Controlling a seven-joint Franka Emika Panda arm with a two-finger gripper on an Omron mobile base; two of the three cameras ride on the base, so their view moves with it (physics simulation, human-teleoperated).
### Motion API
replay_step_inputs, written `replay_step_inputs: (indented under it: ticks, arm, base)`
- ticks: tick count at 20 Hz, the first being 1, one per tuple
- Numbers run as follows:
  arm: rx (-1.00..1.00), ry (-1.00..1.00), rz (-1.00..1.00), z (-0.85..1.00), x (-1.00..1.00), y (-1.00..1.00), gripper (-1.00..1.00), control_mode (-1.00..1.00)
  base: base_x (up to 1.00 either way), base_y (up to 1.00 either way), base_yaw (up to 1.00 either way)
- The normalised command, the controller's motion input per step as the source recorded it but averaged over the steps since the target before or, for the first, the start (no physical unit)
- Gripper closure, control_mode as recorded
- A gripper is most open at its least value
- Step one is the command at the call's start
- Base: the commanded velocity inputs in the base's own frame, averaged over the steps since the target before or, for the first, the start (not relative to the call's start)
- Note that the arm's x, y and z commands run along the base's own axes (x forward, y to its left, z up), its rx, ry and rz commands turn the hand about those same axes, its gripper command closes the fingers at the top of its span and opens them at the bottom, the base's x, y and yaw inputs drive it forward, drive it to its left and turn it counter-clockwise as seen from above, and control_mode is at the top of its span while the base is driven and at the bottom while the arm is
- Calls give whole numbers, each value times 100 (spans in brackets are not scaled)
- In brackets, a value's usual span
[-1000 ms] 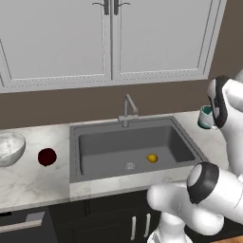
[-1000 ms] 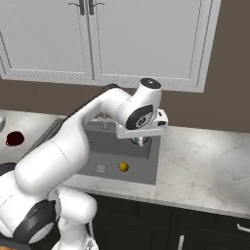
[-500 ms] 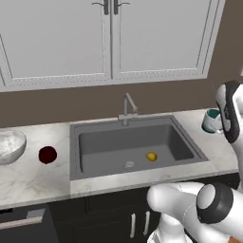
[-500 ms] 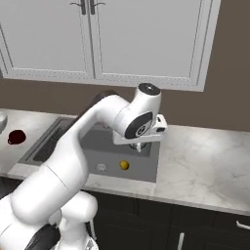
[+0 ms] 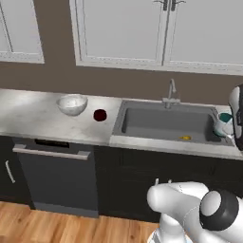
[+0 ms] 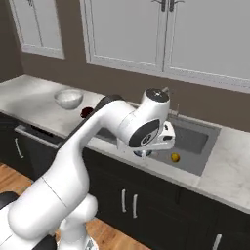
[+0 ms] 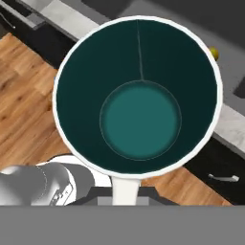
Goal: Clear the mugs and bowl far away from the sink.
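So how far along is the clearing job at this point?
Nothing looks set down yet. In hand: the teal mug, gripped by the gripper at its white handle and carried off the counter beside the sink. Left: the bowl and dark red mug sit on the counter near the sink's other side.

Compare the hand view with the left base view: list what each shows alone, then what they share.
Hand view alone: the teal mug's inside from above, wood floor beyond its rim.
Left base view alone: the marbled bowl and dark red mug on the counter left of the sink, plus the faucet.
Both: the teal mug and a yellow object.
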Motion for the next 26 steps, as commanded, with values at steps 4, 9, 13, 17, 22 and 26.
replay_step_inputs:
  ticks: [4,9,13,17,22,26]
  arm:
    - [0,0,0,0,0,0,100,100]
    - [0,0,0,0,0,0,100,100]
    - [0,0,0,0,0,0,100,100]
    - [0,0,0,0,0,0,100,100]
    - [0,0,0,0,0,0,100,100]
    - [0,0,0,0,0,0,100,100]
  base:
    - [-49,0,99]
    - [-37,0,100]
    - [-36,0,100]
    - [-33,3,100]
    - [-17,19,93]
    - [7,0,86]
